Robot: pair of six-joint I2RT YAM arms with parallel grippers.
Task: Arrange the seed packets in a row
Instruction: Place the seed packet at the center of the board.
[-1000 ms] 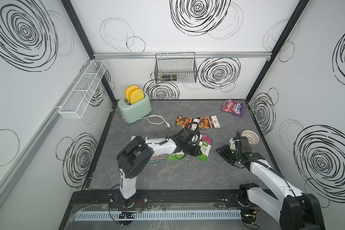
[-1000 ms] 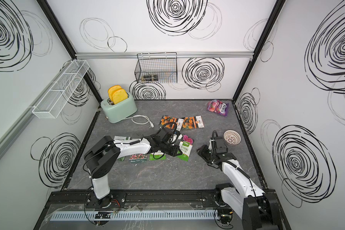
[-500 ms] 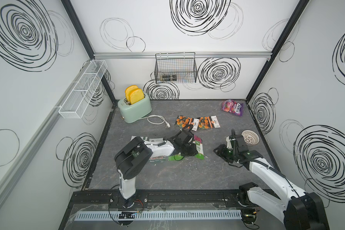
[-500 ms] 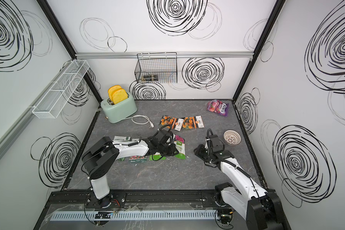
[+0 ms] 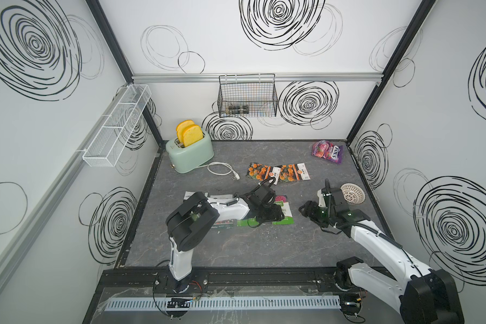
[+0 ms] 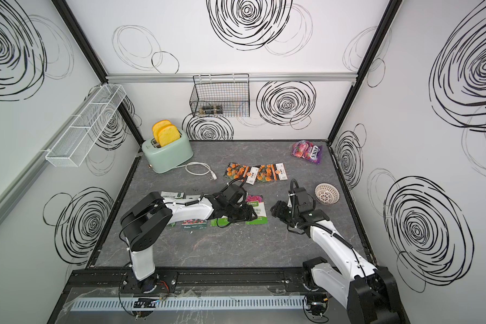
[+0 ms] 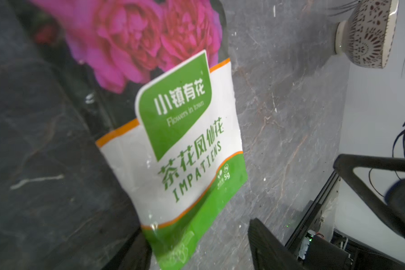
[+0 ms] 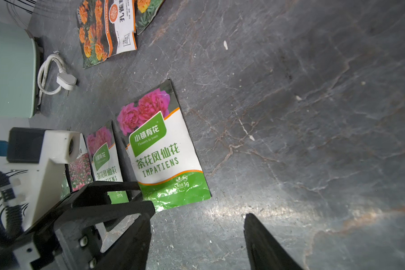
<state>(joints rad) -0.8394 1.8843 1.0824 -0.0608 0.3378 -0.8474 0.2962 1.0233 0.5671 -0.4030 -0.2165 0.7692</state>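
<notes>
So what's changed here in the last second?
The left claw drew the Impatiens packet in beside the other Impatiens packet, laid it flat on the table and let go. The right claw, open, edged closer to that row. The marigold packets, toaster, FOX'S candy bag and small bowl stayed put.

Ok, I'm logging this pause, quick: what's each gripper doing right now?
Left gripper: jaws open, straddling the edge of the pink-flower seed packet, not gripping it.
Right gripper: jaws open, holding nothing.
</notes>
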